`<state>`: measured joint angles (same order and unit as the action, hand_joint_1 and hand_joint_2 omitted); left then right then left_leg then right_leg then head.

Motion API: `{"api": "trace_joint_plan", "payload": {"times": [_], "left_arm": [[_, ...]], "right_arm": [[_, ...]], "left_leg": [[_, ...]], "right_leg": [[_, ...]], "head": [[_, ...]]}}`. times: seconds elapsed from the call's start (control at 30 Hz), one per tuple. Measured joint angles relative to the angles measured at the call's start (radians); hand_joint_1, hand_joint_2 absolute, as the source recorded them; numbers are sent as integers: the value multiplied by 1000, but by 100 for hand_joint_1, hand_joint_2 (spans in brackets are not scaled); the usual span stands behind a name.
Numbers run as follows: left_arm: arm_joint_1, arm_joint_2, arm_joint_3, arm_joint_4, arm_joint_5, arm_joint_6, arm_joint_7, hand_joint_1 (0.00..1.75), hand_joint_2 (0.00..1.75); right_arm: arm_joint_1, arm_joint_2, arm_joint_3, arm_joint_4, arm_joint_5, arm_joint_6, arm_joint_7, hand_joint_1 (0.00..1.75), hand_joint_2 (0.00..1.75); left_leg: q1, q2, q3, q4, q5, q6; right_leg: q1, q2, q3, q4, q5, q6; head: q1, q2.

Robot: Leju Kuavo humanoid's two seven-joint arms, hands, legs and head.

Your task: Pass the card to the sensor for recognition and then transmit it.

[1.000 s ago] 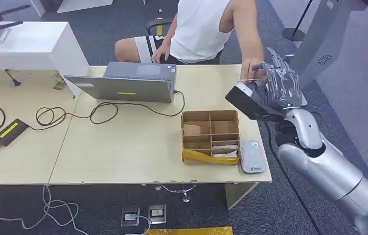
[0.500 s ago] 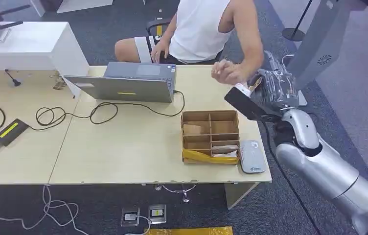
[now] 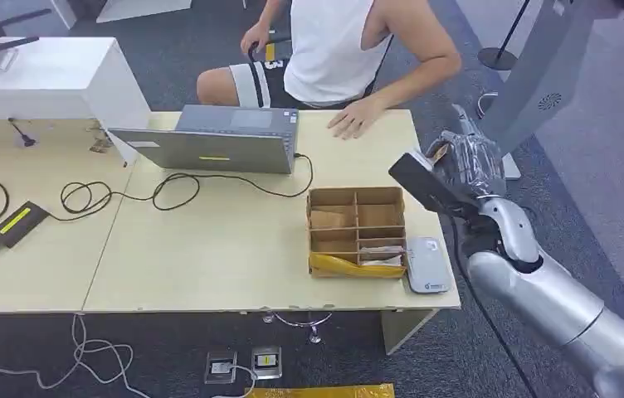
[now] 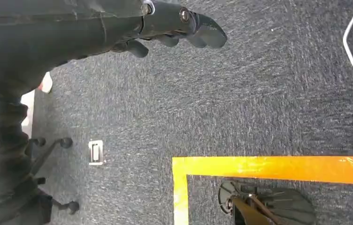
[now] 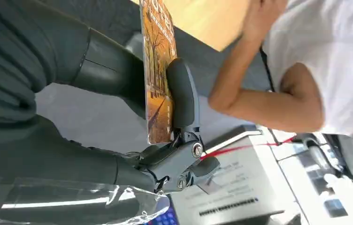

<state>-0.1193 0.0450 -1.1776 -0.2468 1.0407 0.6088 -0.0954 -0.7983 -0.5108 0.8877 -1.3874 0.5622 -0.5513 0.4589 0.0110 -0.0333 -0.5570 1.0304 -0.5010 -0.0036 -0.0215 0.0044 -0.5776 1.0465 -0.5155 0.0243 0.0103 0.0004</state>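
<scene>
My right hand [image 3: 468, 160] hovers off the table's right edge and pinches an orange picture card [image 3: 437, 152]. In the right wrist view the card [image 5: 158, 70] stands on edge, with the thumb [image 5: 182, 91] pressed against one face and dark fingers [image 5: 104, 70] behind the other. The grey card sensor [image 3: 427, 264] lies flat on the table's near right corner, below and nearer than the hand. My left hand [image 4: 174, 26] hangs over the carpet holding nothing, its fingers loosely bent.
A cardboard divider box [image 3: 357, 230] sits just left of the sensor. A seated person rests a hand [image 3: 354, 123] on the table's far edge near a laptop [image 3: 209, 145]. Cables [image 3: 126, 192] trail across the table [image 3: 209, 265].
The person's hand, which met my right hand a second ago, has pulled back onto the table. My right hand kept hold of the card and dropped slightly.
</scene>
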Motion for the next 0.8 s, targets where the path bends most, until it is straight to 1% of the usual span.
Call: {"api": "trace_joint_plan", "payload": {"times": [0.1, 0.17, 0.3, 0.37, 0.57, 0.8], "left_arm": [[3, 0, 0, 0, 6, 0, 0, 0, 175], [4, 0, 0, 0, 10, 0, 0, 0, 175], [5, 1, 0, 0, 18, 1, 0, 0, 175], [5, 1, 0, 0, 19, 1, 0, 0, 175], [4, -1, 0, 0, 20, 1, 0, 0, 175], [4, -2, 0, 0, 18, 1, 0, 0, 175]], "right_arm": [[70, -31, -30, -16, -47, -32, 22, 175, 175], [123, -61, -64, -32, -70, -47, 32, 175, 175], [225, -121, -131, -56, -88, -49, 43, 175, 175], [265, -139, -155, -61, -88, -49, 45, 175, 175], [349, -154, -198, -61, -88, -46, 37, 175, 175], [396, -154, -214, -60, -91, -42, 24, 175, 175]], "left_leg": [[0, 0, 0, 0, 0, 0], [0, 0, 0, 0, -1, 0], [0, 0, 0, 0, -1, 0], [0, 1, 0, 0, -1, 0], [1, 2, 0, 0, -1, 0], [1, 2, 0, 0, -1, 0]], "right_leg": [[0, 0, 0, 0, 0, 0], [0, 0, 0, -1, 0, 0], [0, 0, 0, -1, 0, 0], [0, 1, 0, -1, 0, 0], [1, 1, 0, 0, 0, 0], [1, 3, 0, 0, 0, 0]], "head": [[0, 0], [0, 0], [-1, 0], [0, 0], [0, 0], [0, 0]]}}
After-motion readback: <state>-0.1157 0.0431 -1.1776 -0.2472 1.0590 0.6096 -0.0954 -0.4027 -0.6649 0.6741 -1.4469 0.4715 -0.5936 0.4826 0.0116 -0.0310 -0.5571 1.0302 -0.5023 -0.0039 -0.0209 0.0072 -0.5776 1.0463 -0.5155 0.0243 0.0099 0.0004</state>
